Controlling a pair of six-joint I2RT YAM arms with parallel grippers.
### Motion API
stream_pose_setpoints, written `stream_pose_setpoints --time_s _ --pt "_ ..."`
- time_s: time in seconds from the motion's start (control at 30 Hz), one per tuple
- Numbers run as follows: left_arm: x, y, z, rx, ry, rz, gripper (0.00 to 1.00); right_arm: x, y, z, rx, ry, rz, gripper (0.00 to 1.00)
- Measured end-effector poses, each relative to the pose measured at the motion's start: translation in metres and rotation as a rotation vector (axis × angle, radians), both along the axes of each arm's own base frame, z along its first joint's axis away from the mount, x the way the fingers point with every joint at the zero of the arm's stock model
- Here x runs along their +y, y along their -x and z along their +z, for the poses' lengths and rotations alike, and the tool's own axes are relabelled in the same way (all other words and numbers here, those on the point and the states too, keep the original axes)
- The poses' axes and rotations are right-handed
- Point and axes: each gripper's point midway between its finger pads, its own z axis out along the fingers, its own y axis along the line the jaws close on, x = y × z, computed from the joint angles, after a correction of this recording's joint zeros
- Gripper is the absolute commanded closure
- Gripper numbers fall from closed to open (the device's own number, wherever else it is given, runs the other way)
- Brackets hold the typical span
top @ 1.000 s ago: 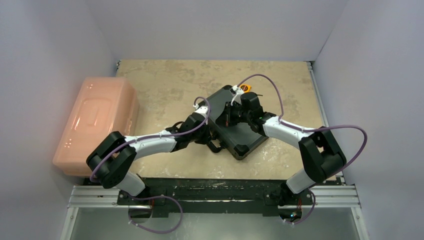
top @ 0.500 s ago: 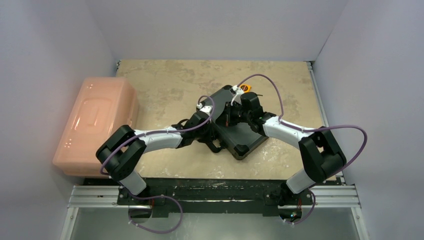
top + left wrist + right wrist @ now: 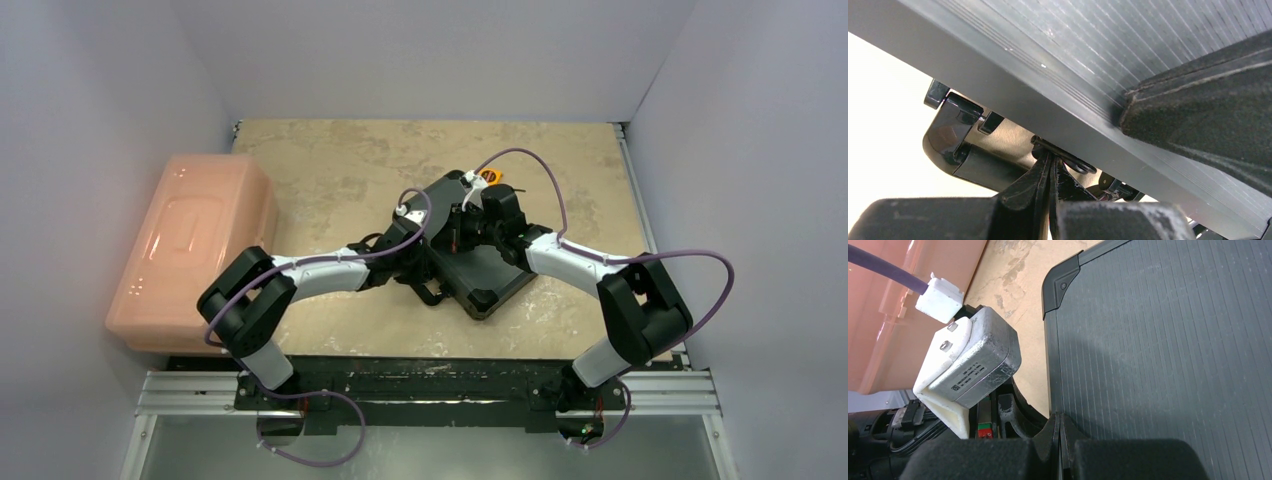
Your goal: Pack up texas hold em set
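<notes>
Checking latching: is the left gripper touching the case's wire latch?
Touching: the left wrist view shows the shut left gripper with its tips against the wire latch.

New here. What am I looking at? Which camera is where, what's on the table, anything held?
Two robot arms bolted at the table's near edge, each ending in a two-finger gripper. The wide picture looks down from above; the other two come from wrist cameras. On the table lies a closed black case, with a large pink bin at the left. The left gripper is shut at the case's edge by its handle; the right gripper is shut over the ribbed lid. Neither visibly holds anything.
</notes>
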Motion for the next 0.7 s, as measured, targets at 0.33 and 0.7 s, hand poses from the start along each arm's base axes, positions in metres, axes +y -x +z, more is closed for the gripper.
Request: stream_pose_setpoints --time_s 0.33,0.7 --pt "0.0 0.0 -0.001 0.02 -0.016 0.004 1.0 0.001 0.0 0.009 -0.012 -0.009 0.002 0.78" --pt "0.001 0.0 0.0 0.011 -0.009 0.006 1.0 -0.016 0.031 0.02 0.09 0.097 0.014 0.68"
